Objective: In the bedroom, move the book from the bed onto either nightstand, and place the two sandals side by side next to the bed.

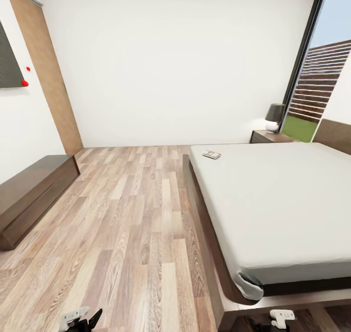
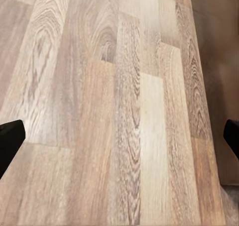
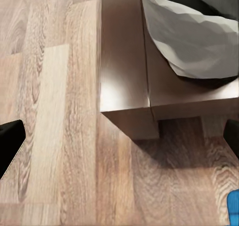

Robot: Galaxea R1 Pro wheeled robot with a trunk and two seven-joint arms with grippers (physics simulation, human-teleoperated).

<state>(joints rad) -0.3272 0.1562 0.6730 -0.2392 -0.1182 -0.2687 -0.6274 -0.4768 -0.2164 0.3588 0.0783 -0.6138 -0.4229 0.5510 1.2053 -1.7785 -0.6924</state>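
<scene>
Book [image 1: 211,154] lies flat on the bed [image 1: 282,200], at the far mattress corner well ahead of both grippers, out of reach for now. Left gripper [image 2: 119,139] and right gripper [image 3: 119,139] hang low over the plank floor [image 1: 126,215], fingers spread apart and empty, likely parked for driving. Beyond the book stands a nightstand [image 1: 268,137] bearing a lamp [image 1: 274,117]; a blue sliver near the right gripper may be a sandal [image 3: 234,208], just beside the bed's platform corner

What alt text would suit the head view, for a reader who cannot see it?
A small book lies near a corner of a large bed with a pale-grey mattress. Behind the bed, a nightstand carries a dark lamp beside a tall window; wood-plank floor spreads to the left.
</scene>
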